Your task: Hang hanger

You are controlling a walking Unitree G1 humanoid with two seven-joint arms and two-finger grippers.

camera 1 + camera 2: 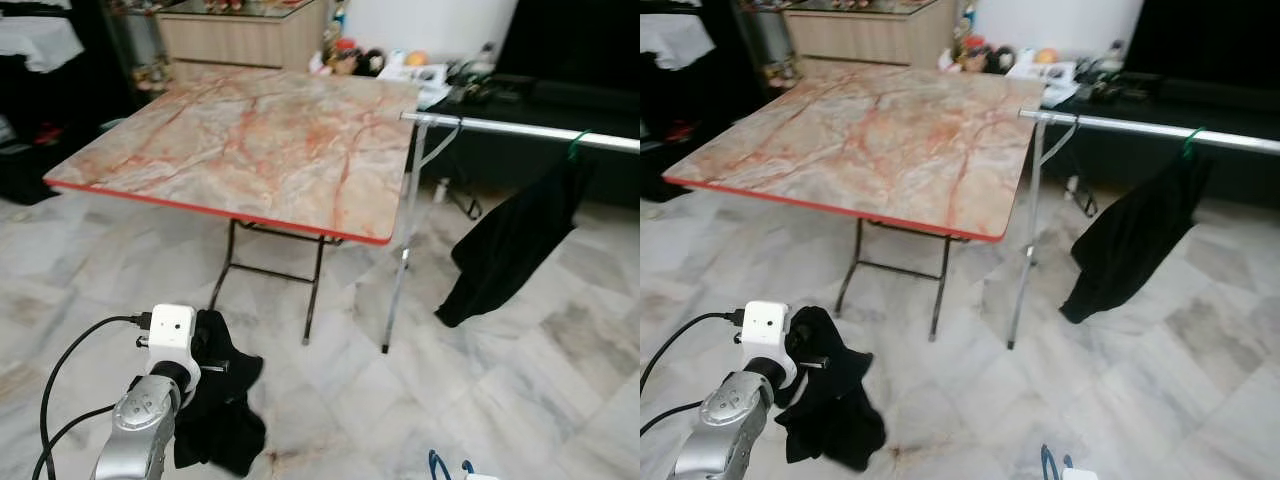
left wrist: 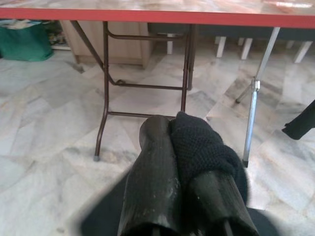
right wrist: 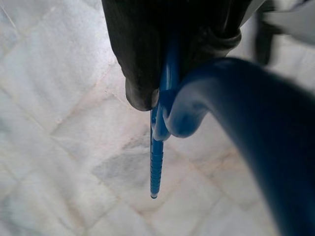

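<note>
My left gripper [image 2: 172, 129] is low at the left, above the floor, shut on a black knit garment [image 1: 216, 402] that hangs bunched from its fingers [image 2: 153, 162]. My right gripper [image 3: 167, 83] is shut on a blue plastic hanger [image 3: 246, 113], whose ends [image 1: 440, 465] peek in at the bottom edge of the left eye view. Ahead on the right runs the silver rail [image 1: 520, 130] of a clothes rack. A black garment [image 1: 512, 240] hangs from it on a green hanger hook [image 1: 577, 144].
A folding table [image 1: 250, 140] with a marble-patterned top and red edge stands ahead, just left of the rack's upright leg [image 1: 400, 270]. A cabinet and clutter line the back wall. Marble floor [image 1: 520, 380] lies open below the rail.
</note>
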